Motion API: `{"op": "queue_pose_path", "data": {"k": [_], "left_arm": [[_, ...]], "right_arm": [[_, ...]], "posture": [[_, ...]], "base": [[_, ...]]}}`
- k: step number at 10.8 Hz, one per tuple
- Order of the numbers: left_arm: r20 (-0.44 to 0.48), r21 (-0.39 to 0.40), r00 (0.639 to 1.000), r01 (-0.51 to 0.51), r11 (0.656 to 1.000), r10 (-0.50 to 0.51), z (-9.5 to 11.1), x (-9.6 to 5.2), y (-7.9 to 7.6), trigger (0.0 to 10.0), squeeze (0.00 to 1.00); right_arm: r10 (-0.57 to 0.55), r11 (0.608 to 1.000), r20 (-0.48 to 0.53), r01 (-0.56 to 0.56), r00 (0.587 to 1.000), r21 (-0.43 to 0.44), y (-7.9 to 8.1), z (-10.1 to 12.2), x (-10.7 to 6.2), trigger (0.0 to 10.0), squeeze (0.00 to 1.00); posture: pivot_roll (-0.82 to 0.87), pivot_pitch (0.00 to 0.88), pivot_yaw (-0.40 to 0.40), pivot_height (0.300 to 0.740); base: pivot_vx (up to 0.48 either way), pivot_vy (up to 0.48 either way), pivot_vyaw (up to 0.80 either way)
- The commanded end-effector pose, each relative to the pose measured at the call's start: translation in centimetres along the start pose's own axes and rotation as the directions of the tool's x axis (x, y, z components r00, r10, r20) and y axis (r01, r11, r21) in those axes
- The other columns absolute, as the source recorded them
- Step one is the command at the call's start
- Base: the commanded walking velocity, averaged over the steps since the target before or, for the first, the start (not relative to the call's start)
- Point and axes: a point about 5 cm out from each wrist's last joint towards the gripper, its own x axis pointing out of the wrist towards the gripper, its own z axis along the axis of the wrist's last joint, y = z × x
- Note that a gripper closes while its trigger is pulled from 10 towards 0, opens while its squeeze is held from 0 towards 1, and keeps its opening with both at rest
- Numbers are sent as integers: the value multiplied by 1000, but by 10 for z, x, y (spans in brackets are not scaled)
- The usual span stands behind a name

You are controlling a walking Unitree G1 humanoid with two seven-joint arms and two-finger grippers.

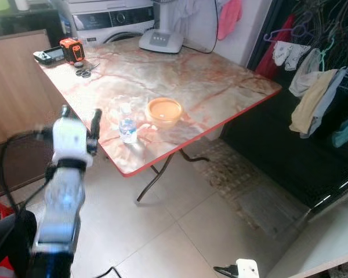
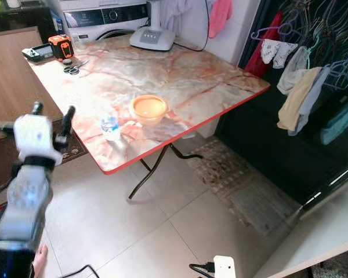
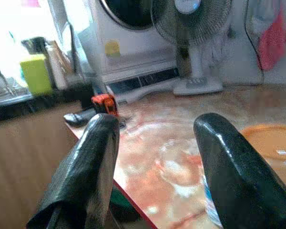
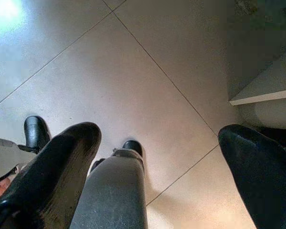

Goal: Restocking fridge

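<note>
A small clear water bottle (image 1: 127, 128) with a blue label stands near the front edge of the marble-patterned table (image 1: 209, 87). An orange bowl (image 1: 164, 111) sits just to its right. My left gripper (image 1: 80, 114) is raised off the table's left corner, level with the bottle and a short way left of it. It is open and holds nothing. In the left wrist view its fingers (image 3: 90, 162) frame the tabletop, with the bottle's edge (image 3: 209, 198) beside one finger and the bowl (image 3: 271, 143) beyond. My right gripper (image 4: 159, 133) hangs open over the tiled floor.
At the table's far end are a fan base (image 1: 160, 39), an orange tape measure (image 1: 72, 49), a black device (image 1: 48, 56) and scissors (image 1: 84, 72). A washing machine (image 1: 113, 23) stands behind. Clothes hang on a rack (image 1: 319, 87) at the right. A wooden cabinet (image 1: 14, 87) stands to the left.
</note>
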Motion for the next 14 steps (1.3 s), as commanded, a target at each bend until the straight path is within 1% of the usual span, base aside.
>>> {"op": "queue_pose_path", "data": {"k": [1, 2, 3, 4, 5, 6, 7, 9, 10, 11, 12, 14], "left_arm": [[12, -17, 999, 37, 999, -37, 10, 5, -3, 10000, 0], [51, -46, 997, 66, 997, -63, 19, 8, -6, 10000, 0], [73, -88, 993, 94, 992, -87, 22, 8, -12, 10000, 0], [84, -76, 988, 135, 988, -128, 27, 1, -19, 10000, 0], [86, -80, 988, 134, 988, -127, 26, -3, -19, 10000, 0], [93, -32, 979, 184, 983, -180, 25, -11, -20, 10000, 0], [86, 7, 977, 196, 981, -196, 22, -14, -18, 10000, 0], [56, 136, 963, 255, 958, -264, 12, -21, -18, 10000, 0], [60, 118, 967, 241, 963, -249, 13, -20, -17, 10000, 0], [69, 130, 965, 241, 962, -252, 15, -19, -19, 10000, 0], [78, 126, 967, 230, 965, -241, 15, -18, -20, 10000, 0], [98, 86, 976, 184, 979, -192, 20, -13, -20, 10000, 0]], "right_arm": [[-12, 1000, -11, 12, 1000, 0, -4, -3, -1, 10000, 0], [-13, 1000, -8, 13, 1000, 3, -4, -3, -1, 10000, 0], [-12, 1000, -5, 12, 1000, 2, -4, -2, -1, 10000, 0], [-10, 1000, 3, 10, 1000, 8, -5, 0, 0, 10000, 0], [-11, 1000, 6, 11, 1000, 9, -6, 1, 0, 10000, 0], [-11, 1000, 4, 11, 1000, 5, -6, 1, 0, 10000, 0], [-12, 1000, 4, 12, 1000, 6, -5, 1, 0, 10000, 0], [-11, 1000, 4, 11, 1000, 9, -5, 1, 0, 10000, 0], [-9, 1000, 5, 9, 1000, 12, -5, 1, 0, 10000, 0], [-9, 1000, 4, 9, 1000, 13, -5, 0, 0, 10000, 0], [-9, 1000, 3, 9, 1000, 12, -5, 0, 0, 10000, 0], [5, 1000, -5, -5, 1000, 2, -5, 0, 0, 10000, 0]], "posture": [[-29, 0, -98, 740], [-21, 5, -105, 740], [-22, 19, -111, 740], [-25, 33, -113, 740], [-29, 39, -116, 740], [-30, 48, -114, 740], [-32, 49, -113, 740], [-37, 58, -106, 740], [-36, 59, -107, 740], [-36, 64, -110, 740], [-36, 64, -110, 740], [-32, 69, -115, 740]], "base": [[0, 0, 0], [0, 0, 0], [0, 0, 0], [0, 0, 0], [0, 0, 0], [0, 0, 0], [0, 0, 0], [0, 0, 0], [0, 0, 0], [0, 0, 0], [0, 0, 0], [0, 0, 0]]}}
